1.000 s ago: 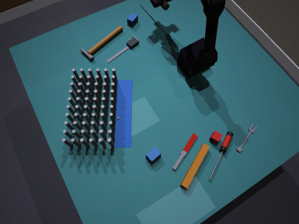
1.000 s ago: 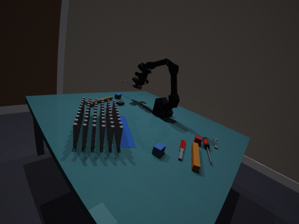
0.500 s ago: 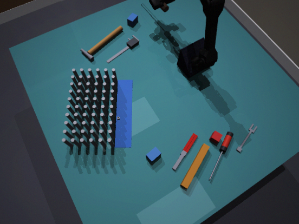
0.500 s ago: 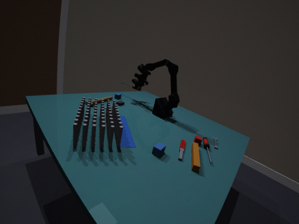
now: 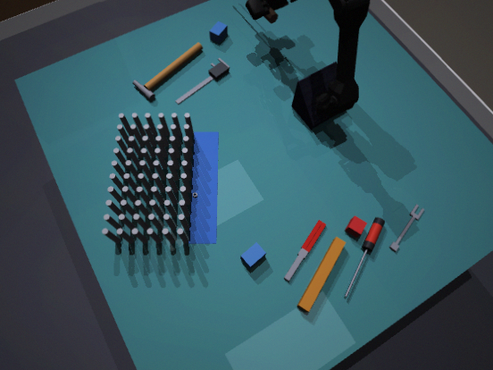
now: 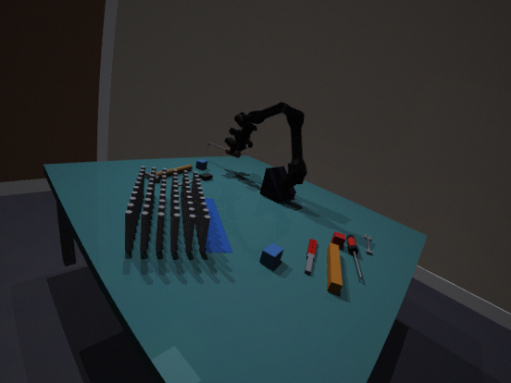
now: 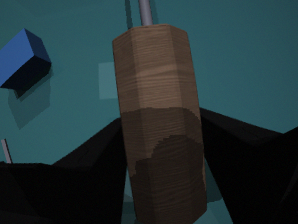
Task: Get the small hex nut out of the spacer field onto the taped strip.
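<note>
My gripper [image 6: 232, 149] [image 7: 158, 120] is shut on the wooden handle [image 5: 271, 17] [image 6: 235, 153] [image 7: 157, 90] of a tool and holds it above the table at the back. The tool's thin metal rod [image 6: 217, 147] [image 7: 145, 12] points away from the hand; its far end is outside the wrist view. The small hex nut [image 5: 195, 195] lies on the blue taped strip [image 5: 210, 156] [image 6: 221, 238], at its edge beside the front row of spacers. The nut cannot be made out in the exterior view. The metal spacers [image 5: 154, 189] [image 6: 160, 231] all stand upright in rows.
A hammer [image 5: 174, 65], a caliper-like tool [image 5: 194, 90] and a blue block [image 5: 218, 32] [image 7: 17, 57] lie behind the field. Another blue block [image 5: 253, 256], a red-handled tool [image 5: 313, 237], an orange bar [image 5: 322, 273], a red block [image 5: 355, 226], a screwdriver [image 5: 374, 233] and a wrench [image 5: 405, 229] lie right.
</note>
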{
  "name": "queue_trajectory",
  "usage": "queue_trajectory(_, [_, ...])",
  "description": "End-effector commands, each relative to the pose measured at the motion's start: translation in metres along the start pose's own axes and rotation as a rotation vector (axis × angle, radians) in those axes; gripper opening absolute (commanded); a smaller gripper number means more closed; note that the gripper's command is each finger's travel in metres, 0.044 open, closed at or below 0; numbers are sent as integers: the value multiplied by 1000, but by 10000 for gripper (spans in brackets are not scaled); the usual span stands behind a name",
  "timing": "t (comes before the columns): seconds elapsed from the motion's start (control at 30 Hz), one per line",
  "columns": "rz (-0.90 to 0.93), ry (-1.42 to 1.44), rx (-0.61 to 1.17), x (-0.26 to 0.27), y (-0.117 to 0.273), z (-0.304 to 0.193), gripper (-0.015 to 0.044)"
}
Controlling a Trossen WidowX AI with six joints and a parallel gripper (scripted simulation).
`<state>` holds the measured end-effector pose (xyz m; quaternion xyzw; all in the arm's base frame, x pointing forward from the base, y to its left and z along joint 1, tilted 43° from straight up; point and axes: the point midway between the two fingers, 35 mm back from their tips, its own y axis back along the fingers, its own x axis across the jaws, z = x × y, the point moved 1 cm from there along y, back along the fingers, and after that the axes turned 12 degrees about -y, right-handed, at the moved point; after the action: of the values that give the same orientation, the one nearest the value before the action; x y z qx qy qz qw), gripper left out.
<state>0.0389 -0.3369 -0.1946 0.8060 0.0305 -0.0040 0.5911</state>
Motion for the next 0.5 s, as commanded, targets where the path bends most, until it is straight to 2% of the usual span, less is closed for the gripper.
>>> queue_trajectory(0.0, [-2, 5, -8, -1, -3, 0, 0])
queue_trajectory(0.47, [-2, 5, -8, -2, -15, -5, 0])
